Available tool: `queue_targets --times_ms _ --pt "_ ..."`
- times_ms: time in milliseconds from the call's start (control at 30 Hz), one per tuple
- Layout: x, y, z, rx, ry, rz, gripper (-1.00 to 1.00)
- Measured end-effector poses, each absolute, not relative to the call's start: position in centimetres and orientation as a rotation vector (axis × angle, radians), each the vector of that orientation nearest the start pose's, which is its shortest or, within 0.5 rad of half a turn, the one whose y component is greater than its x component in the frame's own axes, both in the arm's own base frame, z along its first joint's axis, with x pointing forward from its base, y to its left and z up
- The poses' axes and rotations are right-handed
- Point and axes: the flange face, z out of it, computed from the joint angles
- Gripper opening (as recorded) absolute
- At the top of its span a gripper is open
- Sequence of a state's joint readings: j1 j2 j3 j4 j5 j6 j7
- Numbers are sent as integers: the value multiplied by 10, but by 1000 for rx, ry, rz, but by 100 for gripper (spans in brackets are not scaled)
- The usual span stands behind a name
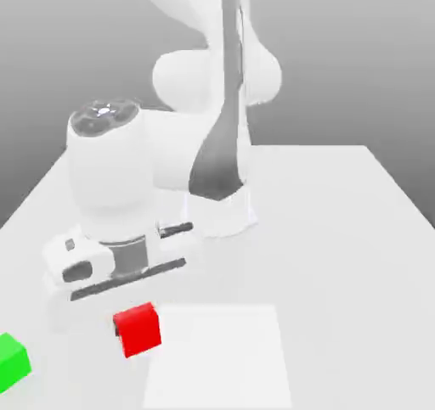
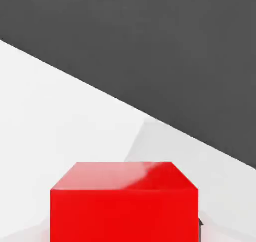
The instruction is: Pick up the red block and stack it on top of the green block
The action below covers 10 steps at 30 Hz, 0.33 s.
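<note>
- The claw (image 1: 127, 311) hangs low at the near left of the table, below the arm's fat white wrist, and its jaws are clenched on the red block (image 1: 138, 329). The fingers themselves are hard to make out against the pale surface, but the hand view has the block (image 2: 124, 202) sitting right under the camera, where a pinched thing would sit.
- Whether the block rests on the table or is already a touch off it cannot be told from either view.
- My reading is that the grasp is made and the carry to the green one is what comes next; the stacking itself is not yet done.
- The red block is a plain cube, bright matte red, with sharp edges and a soft pale sheen across its upper face in the hand view. Flat parallel sides like these suit a two-finger pinch.
- It sits at the left edge of a slightly lighter square patch (image 1: 221, 357) on the table.
- The green block (image 1: 13, 360) lies to the exterior view's left of the red one, near the frame's edge and partly cut off, apart from the claw. It is an equally plain matte cube, and its flat top should take the red one squarely.
- The table (image 1: 340, 230) is smooth, featureless off-white, running back to the arm's rounded white base (image 1: 223, 213).
</note>
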<state>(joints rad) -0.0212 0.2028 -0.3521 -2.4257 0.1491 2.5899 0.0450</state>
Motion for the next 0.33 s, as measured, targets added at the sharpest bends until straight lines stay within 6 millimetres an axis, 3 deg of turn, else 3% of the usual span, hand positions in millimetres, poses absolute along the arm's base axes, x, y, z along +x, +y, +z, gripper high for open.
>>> queue_targets --times_ms 100,133,200,233,333 --pt "444 -260 233 -2913 1159 15 -100" --pt "440 -285 225 -2871 1263 8 -100" --pt "436 -305 199 -2835 1348 2 -100" --pt "435 -309 188 -2829 1363 2 100" --pt "435 -309 188 -2828 1363 2 100"
